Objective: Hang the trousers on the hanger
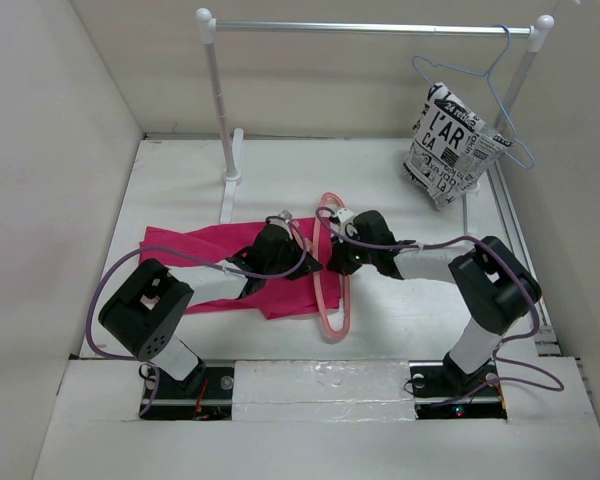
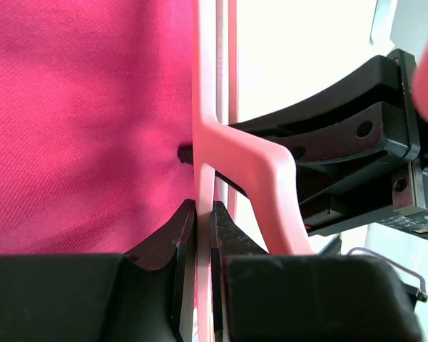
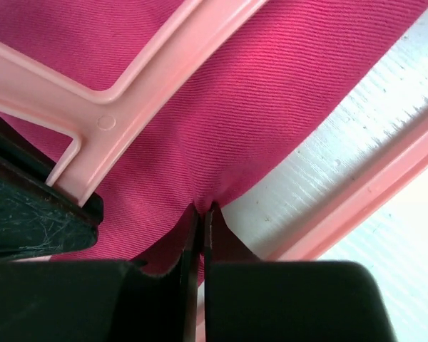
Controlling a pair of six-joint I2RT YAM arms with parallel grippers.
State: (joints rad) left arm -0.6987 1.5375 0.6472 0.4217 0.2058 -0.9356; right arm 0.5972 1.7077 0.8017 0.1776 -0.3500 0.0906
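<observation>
Your left gripper (image 2: 204, 217) squeezes a thin bar of the salmon-pink plastic hanger (image 2: 274, 182). Your right gripper (image 3: 202, 214) pinches the edge of the soft bright-pink trousers (image 3: 271, 100).

White clothes rail (image 1: 370, 28) stood at back of desk (image 1: 180, 180). Light-blue wire hanger (image 1: 490, 75) hooked at rail's right end, white garment with black lettering (image 1: 450, 145) hanging from it. Plain walls around.

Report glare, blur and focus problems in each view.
Top external: even soft light, sharp, only faint shadows on the table. Left wrist: table blown out white beside the hanger; left gripper soft up close. Right wrist: trousers weave crisp, right gripper soft, bright wash over the table at lower right.
</observation>
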